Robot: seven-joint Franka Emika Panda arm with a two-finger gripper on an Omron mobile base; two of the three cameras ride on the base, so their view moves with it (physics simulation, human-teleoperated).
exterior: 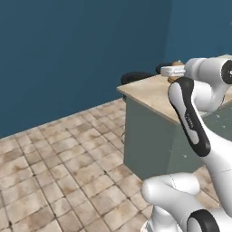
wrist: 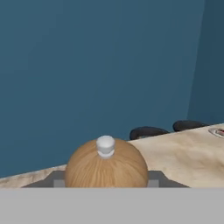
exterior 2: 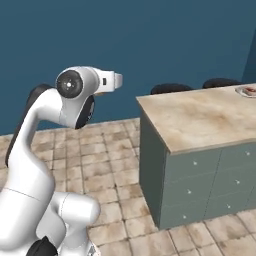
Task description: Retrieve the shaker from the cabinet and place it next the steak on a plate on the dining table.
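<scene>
My gripper (wrist: 105,182) is shut on the brown wooden shaker (wrist: 106,168), whose rounded body and pale knob sit between the dark fingers (wrist: 55,179). The hand (exterior 2: 111,81) is held high over the tiled floor, short of the dining table's (exterior 2: 200,117) near end. At the table's far right stands the silver-grey plate (exterior 2: 243,93) with the small red steak (exterior 2: 250,90) on it; its rim (wrist: 216,133) also peeks in at the hand view's right edge. From the left, the gripper (exterior: 166,70) hangs in front of the beige top (exterior: 149,93). The cabinet is out of view.
Two dark round stools (exterior 2: 170,88) (exterior 2: 220,82) stand behind the table against the blue wall. Grey-green drawer fronts (exterior 2: 210,180) face me. Open tiled floor (exterior: 59,163) stretches to the left of the table.
</scene>
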